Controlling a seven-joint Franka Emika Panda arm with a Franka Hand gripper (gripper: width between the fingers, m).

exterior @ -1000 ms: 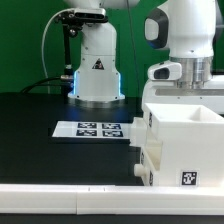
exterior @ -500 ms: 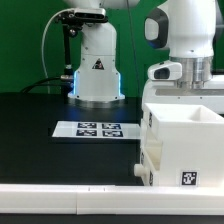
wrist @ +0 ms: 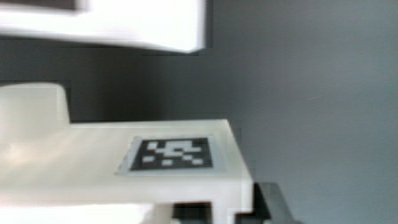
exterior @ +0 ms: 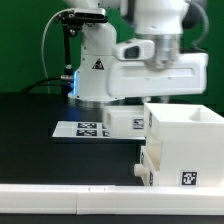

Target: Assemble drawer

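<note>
Arm head blocks marker board [exterior: 88,128]; claw grips a small white box. Drawer [exterior: 185,145] cropped at exterior view's right, wrist view blurred.

My bench is a black table [exterior: 30,125], matte and evenly lit; behind it a green wall [exterior: 25,40] fills the back; the marker board [exterior: 88,129] lies flat on the tabletop; a long white bar [exterior: 60,199] edges the front.

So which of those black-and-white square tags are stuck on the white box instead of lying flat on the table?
The tag low on the white box's front face and those on its side. Another is on the small white box in the claw, and the rest sit together on the marker board, flat on the black table.
</note>
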